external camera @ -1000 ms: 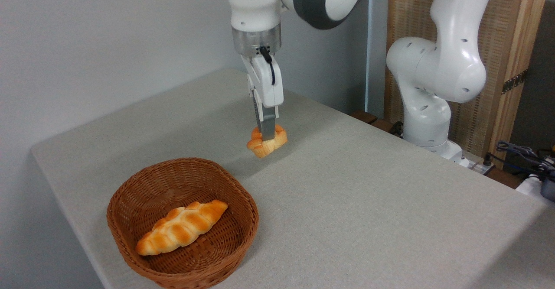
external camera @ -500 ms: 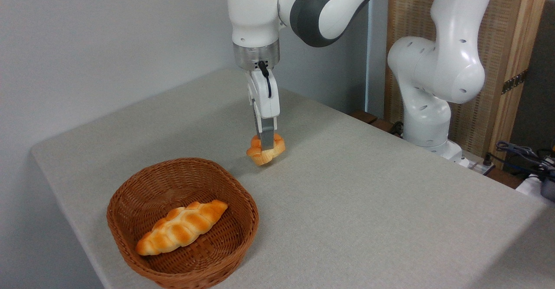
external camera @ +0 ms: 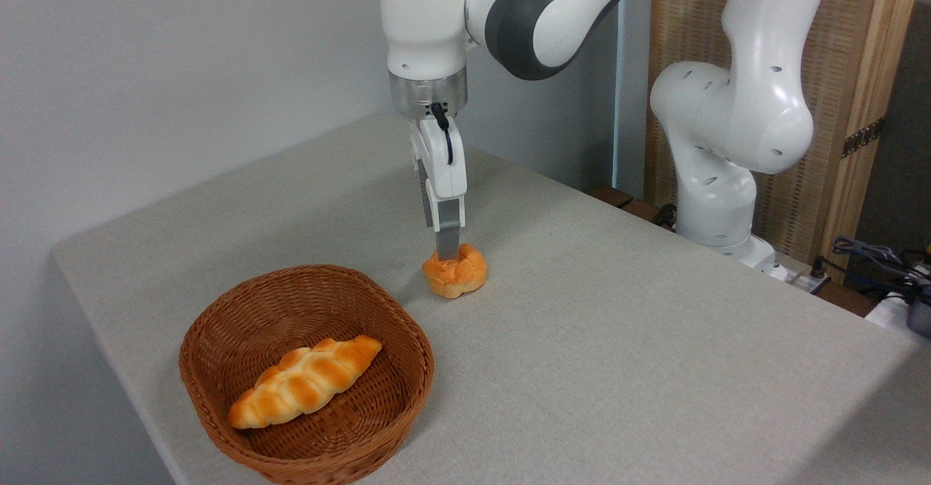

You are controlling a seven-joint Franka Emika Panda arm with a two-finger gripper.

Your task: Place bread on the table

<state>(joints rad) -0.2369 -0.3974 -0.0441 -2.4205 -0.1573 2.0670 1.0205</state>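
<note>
The bun (external camera: 456,271) is now seen resting on the bench (external camera: 618,339), just beyond the rim of the wicker basket (external camera: 305,372) and apart from it. Half a second ago it was held clear of the bench, tilted and pinched between the fingers; a second ago it hung a little higher. Since then it has been lowered and set down, and it now sits flat, with its shadow closed up beneath it.

The end effector (external camera: 449,251) stands upright directly above the bun, its tip at the bun's top rear edge. From this side-on view both fingers can be made out, standing apart. The bun's settled, level pose suggests that it has been let go, or is no longer squeezed as it was, but contact between the fingertip and the crust cannot be ruled out.

The braided loaf (external camera: 304,382) lies in the basket as it did in both earlier views and has not been disturbed.

The task is judged to be all but done: the bread is on the bench. What remains is for the release to be confirmed and the arm to be raised straight up, so that the bun is not dragged or tipped.
</note>
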